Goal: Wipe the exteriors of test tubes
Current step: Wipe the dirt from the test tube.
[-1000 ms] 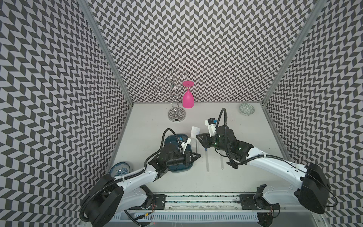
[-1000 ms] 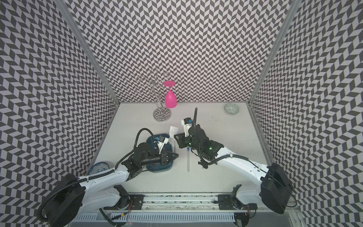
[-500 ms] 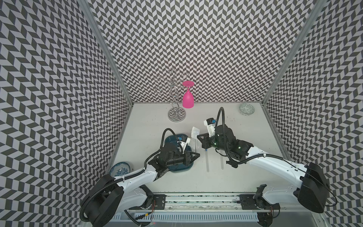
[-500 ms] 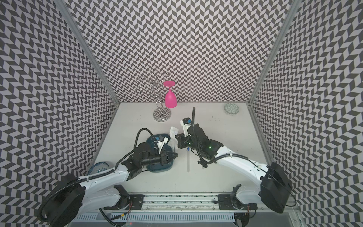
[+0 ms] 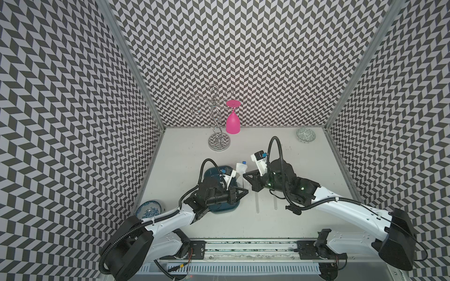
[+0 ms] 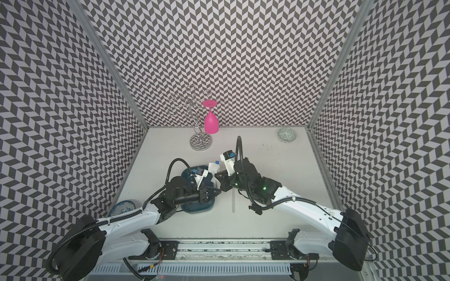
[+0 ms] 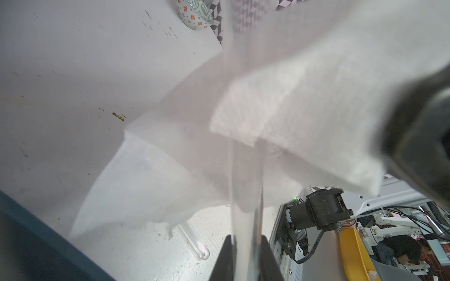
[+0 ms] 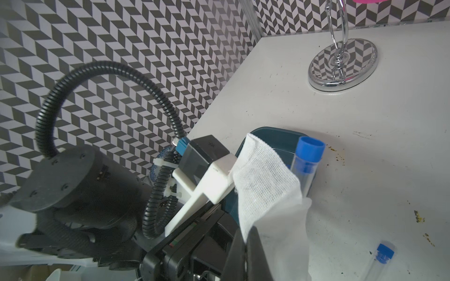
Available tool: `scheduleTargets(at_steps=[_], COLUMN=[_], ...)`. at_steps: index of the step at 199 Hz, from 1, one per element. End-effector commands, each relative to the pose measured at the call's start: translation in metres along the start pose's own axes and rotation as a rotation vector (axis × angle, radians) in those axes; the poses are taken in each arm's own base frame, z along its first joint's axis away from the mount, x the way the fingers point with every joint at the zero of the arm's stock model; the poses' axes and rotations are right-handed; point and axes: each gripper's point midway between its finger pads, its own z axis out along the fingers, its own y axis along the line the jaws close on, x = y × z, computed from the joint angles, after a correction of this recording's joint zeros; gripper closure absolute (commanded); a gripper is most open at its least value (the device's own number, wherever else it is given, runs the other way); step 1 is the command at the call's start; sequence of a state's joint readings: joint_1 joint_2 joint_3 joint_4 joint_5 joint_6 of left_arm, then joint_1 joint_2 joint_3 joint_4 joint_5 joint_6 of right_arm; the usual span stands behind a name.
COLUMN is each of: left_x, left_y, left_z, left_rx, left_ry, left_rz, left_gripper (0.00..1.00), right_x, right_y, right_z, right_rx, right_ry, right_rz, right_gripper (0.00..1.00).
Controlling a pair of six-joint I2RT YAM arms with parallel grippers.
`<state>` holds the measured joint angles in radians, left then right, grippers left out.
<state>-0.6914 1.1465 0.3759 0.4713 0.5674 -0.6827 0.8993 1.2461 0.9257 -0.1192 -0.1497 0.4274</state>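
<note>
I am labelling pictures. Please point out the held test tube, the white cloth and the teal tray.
held test tube (image 8: 304,181), right wrist view, clear body below blue cap
white cloth (image 8: 265,185), right wrist view, middle of the gauze
teal tray (image 5: 210,174), in a top view, bare far corner

Chevron-patterned walls (image 5: 243,48), scuffed white tabletop (image 5: 185,155)

Left end effector (image 5: 245,191) and right end effector (image 5: 245,174) (both clamped) nearly touch.

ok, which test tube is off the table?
The held tube, clamped in the left gripper with gauze over it. The two loose tubes lie flat on the table.
</note>
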Motion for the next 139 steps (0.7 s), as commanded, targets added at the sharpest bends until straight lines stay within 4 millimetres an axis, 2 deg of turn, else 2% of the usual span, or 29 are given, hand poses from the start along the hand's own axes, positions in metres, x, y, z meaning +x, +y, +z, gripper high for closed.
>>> scheduleTargets(at_steps=[1,30,51,66,82,95,139], left_x=[-0.006,-0.007,-0.008,-0.007,-0.007,-0.007,-0.006], left_y=[-0.008,-0.01,-0.01,-0.01,-0.01,-0.009,-0.008], left_z=[0.001,-0.001,-0.002,-0.001,-0.001,-0.001,0.001], left_rx=[0.03,0.032,0.031,0.031,0.033,0.03,0.033], left_ry=[-0.018,-0.023,-0.026,-0.022,-0.023,-0.023,-0.015], left_rz=[0.019,0.023,0.025,0.024,0.027,0.025,0.023], left_gripper=[0.85,0.85,0.85,0.85,0.85,0.85,0.84], right_x=[-0.005,0.006,0.007,0.005,0.001,-0.004,-0.024], right_y=[0.01,0.003,0.004,0.003,0.003,0.007,0.021], right_z=[0.012,0.031,0.039,0.041,0.038,0.033,0.009], right_rx=[-0.035,-0.014,-0.022,-0.012,-0.003,-0.012,-0.054], right_ry=[0.004,0.063,0.07,0.071,0.065,0.048,-0.036], right_rz=[-0.044,-0.037,-0.038,-0.033,-0.031,-0.03,-0.024], right_gripper=[1.0,1.0,0.99,0.92,0.78,0.71,0.62])
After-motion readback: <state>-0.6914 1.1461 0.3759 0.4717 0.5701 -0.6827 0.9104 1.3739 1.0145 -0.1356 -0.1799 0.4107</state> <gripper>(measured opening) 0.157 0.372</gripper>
